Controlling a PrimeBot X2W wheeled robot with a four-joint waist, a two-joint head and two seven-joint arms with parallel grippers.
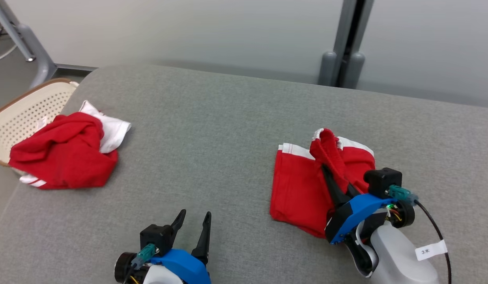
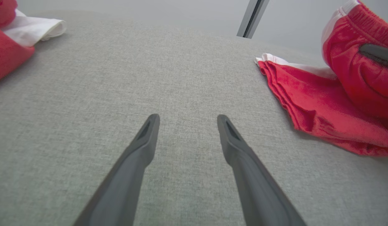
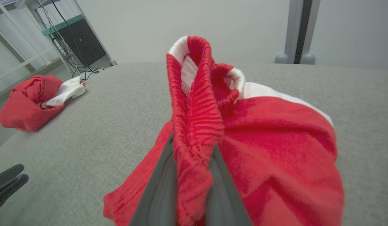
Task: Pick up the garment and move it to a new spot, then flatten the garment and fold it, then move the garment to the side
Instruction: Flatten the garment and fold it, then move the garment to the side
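The red cloth shorts with white trim and a gathered elastic waistband (image 1: 297,189) lie on the right part of the grey woven-fabric tabletop (image 1: 212,130). Their legs rest mostly flat, while the waistband is bunched and raised off the surface. The right gripper (image 1: 331,182) is closed narrowly on that raised waistband, with a fold of red elastic squeezed between its two dark fingers (image 3: 159,188). The left gripper (image 1: 195,215) sits near the table's front edge, well apart from the shorts, its jaws spread wide and holding nothing above bare cloth. At the far left edge lies a crumpled red-and-white garment (image 1: 66,156), just beside a beige perforated basket with a brown rim (image 1: 27,110). A grey upright post (image 1: 346,43) stands behind the table.
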